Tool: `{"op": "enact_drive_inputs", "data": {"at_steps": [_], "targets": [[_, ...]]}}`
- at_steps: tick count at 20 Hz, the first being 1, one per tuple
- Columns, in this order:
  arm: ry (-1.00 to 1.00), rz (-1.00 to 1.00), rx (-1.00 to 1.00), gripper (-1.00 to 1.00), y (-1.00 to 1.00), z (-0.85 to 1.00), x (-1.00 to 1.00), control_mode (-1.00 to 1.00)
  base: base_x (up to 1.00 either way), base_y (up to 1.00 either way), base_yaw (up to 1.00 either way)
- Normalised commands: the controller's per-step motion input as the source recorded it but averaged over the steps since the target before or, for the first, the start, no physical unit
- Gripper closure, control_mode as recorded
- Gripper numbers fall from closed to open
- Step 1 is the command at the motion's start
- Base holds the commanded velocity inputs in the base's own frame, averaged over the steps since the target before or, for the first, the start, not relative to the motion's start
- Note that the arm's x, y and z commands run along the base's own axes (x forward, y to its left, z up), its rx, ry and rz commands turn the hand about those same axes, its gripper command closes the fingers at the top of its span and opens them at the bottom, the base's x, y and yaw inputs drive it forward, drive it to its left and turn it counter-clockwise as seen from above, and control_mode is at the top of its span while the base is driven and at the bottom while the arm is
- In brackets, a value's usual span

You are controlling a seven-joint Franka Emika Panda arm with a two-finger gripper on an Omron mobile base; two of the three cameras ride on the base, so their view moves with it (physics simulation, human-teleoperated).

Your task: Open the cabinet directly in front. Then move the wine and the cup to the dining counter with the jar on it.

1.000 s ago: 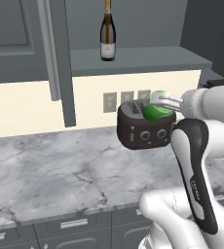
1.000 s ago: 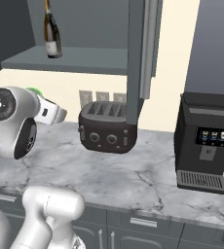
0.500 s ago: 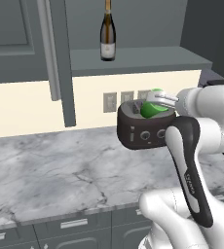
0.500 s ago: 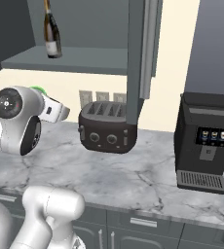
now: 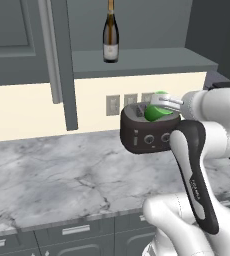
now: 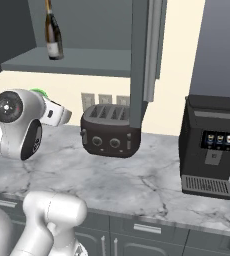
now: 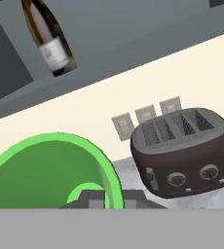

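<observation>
Above counter (image 5: 62,175), cup (image 5: 156,111) seemingly sideways.

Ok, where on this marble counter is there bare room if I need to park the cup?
The counter is bare left of the toaster, under the open cabinet door. Another free patch lies between the toaster and the coffee machine. The gripper holding the cup is clear of the toaster.

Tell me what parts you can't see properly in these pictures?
- Cup: in the hand view its base is cut off by the bottom edge; in the right base view the arm hides most of it.
- Gripper: the fingertips are too small in the left base view to judge the grip.
- Wine: top of the neck is cut off by the right base view's upper edge.
- Toaster: partly behind the arm, left base view.
</observation>
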Motion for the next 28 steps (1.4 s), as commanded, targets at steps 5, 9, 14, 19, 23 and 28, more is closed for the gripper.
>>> {"op": "enact_drive_inputs", "data": {"at_steps": [5,9,14,19,23,28], "targets": [[0.0,0.0,0.0,1.0,0.0,0.0,-0.02,1.0,-0.71,0.0,0.01],[0.0,0.0,0.0,1.0,0.0,0.0,0.0,1.0,-0.74,-0.04,0.28],[0.0,0.0,0.0,1.0,0.0,0.0,0.0,1.0,-0.27,-0.02,0.9],[0.0,0.0,0.0,1.0,0.0,0.0,0.0,1.0,-0.14,0.0,0.97],[0.0,0.0,0.0,1.0,0.0,0.0,0.0,1.0,-0.18,0.0,0.97],[0.0,0.0,0.0,1.0,0.0,0.0,0.0,1.0,-0.27,0.01,0.91]]}}
